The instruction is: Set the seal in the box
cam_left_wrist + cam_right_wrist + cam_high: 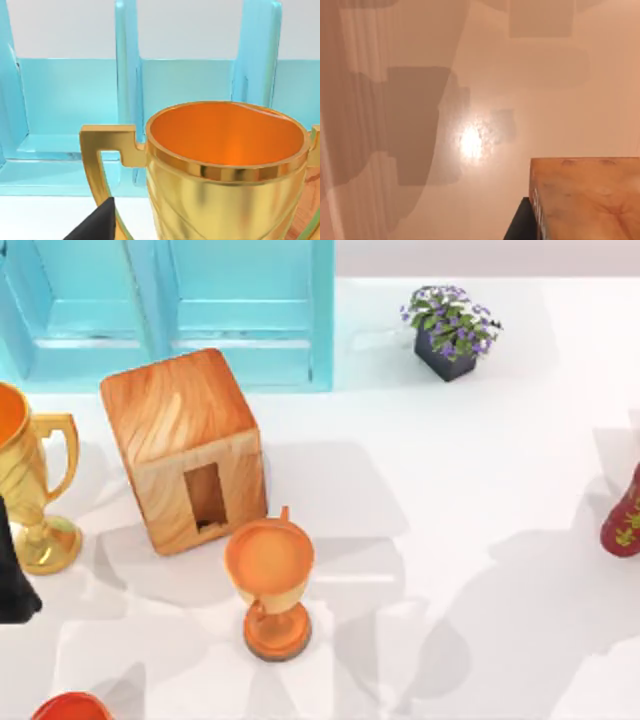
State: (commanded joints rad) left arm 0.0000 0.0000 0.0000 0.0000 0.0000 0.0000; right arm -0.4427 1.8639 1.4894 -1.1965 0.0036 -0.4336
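Orange-brown wood with a paler grain is sitting at the near edge of the right wrist view. This is the seal [585, 197], and the right gripper [570, 231] is apparently clamping it. I am seeing only one dark finger [519, 227] pressed against its side, so the grip is my reading rather than a certainty. The gripper is hanging over bare table [470, 75], carrying the seal high, probably so that it passes above the tall cups.

The box [180, 440] is standing well apart on the left half of the table, in front of the turquoise cabinet [200, 300]. Its narrow upright slot [204, 496] is facing the near side. The orange goblet [270, 565] is standing just beside that slot, crowding the approach, so the seal will likely need to go in upright and from an angle.

The left gripper [12, 575] is idling at the left edge by the golden goblet [30, 490]; whether it is open or closed I cannot tell.
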